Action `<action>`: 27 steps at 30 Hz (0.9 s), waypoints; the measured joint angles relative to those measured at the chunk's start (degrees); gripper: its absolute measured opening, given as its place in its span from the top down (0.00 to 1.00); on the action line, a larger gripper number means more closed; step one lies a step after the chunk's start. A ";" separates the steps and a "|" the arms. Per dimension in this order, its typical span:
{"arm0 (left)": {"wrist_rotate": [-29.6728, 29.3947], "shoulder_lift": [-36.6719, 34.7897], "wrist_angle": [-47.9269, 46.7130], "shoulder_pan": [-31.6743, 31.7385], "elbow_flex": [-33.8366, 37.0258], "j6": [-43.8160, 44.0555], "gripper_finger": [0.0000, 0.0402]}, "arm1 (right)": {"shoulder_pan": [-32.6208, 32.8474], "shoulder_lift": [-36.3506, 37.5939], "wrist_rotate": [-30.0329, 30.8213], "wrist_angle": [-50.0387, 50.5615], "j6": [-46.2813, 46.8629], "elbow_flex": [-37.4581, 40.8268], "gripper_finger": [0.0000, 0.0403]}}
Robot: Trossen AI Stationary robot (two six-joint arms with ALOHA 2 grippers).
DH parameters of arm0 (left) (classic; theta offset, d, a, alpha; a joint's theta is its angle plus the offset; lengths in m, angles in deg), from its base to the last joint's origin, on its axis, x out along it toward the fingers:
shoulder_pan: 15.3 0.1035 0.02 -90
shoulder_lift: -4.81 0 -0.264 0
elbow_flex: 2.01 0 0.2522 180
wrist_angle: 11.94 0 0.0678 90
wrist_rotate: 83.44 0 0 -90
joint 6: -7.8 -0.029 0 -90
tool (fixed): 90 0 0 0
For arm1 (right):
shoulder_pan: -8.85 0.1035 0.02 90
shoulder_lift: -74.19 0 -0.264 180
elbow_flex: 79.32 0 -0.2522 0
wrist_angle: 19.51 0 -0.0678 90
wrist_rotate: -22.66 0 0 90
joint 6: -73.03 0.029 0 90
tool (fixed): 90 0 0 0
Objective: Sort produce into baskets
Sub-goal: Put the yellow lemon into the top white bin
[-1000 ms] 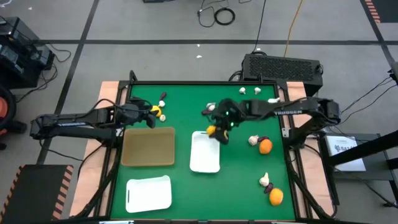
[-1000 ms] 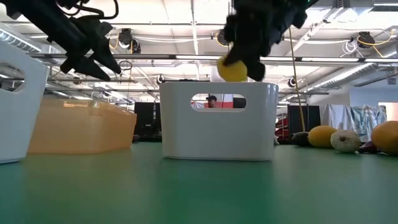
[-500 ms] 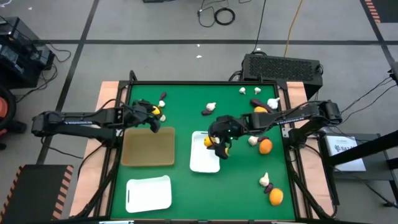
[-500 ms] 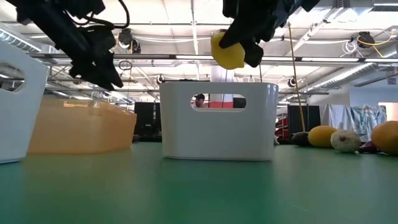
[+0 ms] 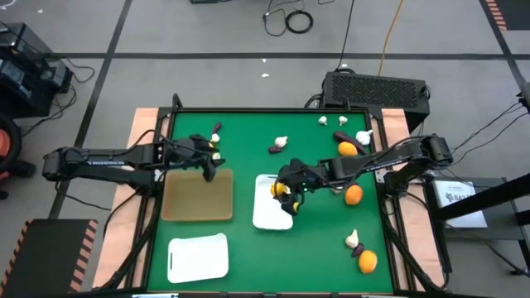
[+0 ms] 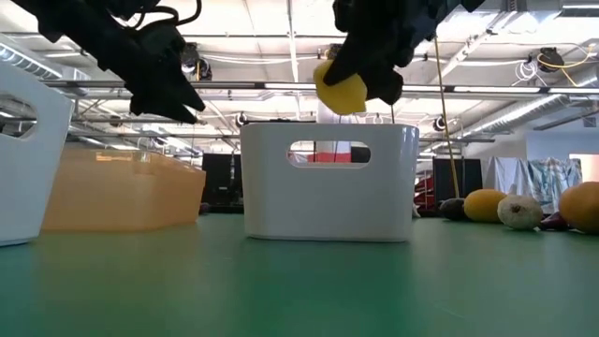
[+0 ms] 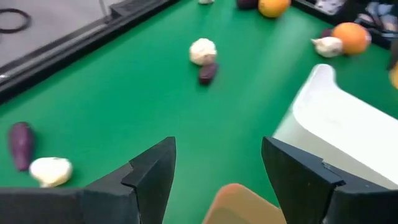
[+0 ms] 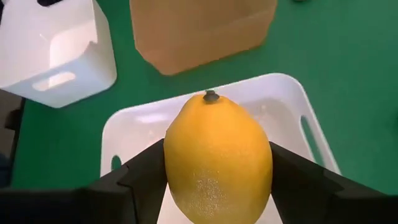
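Note:
My right gripper (image 5: 286,192) is shut on a yellow lemon (image 8: 217,162) above the far end of the middle white tray (image 5: 273,217). In the low view the lemon (image 6: 342,91) hangs above that tray's wall (image 6: 328,206). My left gripper (image 5: 207,165) is open and empty over the far edge of the tan tray (image 5: 197,197); its fingers (image 7: 149,168) stand apart over the green table. A second white tray (image 5: 199,257) rests on the table at the near left. Loose produce lies on the table's far and right parts. My right gripper pinches the lemon by its two long sides (image 8: 177,168) between its two fingers. The lemon's stem tip (image 8: 211,95) points away from the wrist, along the fingers. The fingers slant down from the table's right. The lemon is lifted clear above the white tray.
A garlic bulb (image 5: 281,142) and a purple piece (image 5: 273,150) lie far of the white tray. Oranges (image 5: 354,194) (image 5: 348,149) (image 5: 367,261) and garlic bulbs (image 5: 337,187) (image 5: 353,240) lie at the right. A garlic and a purple piece (image 5: 216,132) lie near my left gripper.
My right gripper has carried the lemon toward the table's near edge, from beyond the white tray's far end to over that tray. My left gripper has shifted a little toward the table's right, staying open.

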 joint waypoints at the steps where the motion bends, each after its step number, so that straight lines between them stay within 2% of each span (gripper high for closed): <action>1: 0.86 0.00 -0.04 0.01 0.00 0.00 0.39 | 0.00 -0.50 -0.02 -1.06 1.13 -0.04 0.41; 8: 6.27 0.00 -0.12 -0.45 -0.02 -0.04 0.39 | 1.18 -4.46 1.36 -2.67 8.23 0.00 0.40; 16: 8.10 0.00 -0.17 -2.07 -0.02 -3.20 0.39 | 0.94 -4.53 0.64 -1.94 16.31 -0.13 0.25; 20: 8.14 0.00 -0.16 -2.05 -0.04 -3.70 0.39 | 0.04 -4.51 -3.96 4.24 21.17 -2.59 0.21; 27: 8.14 0.00 -0.12 -2.05 -0.04 -4.98 0.39 | -0.46 -4.41 -9.58 21.34 27.11 -7.10 0.21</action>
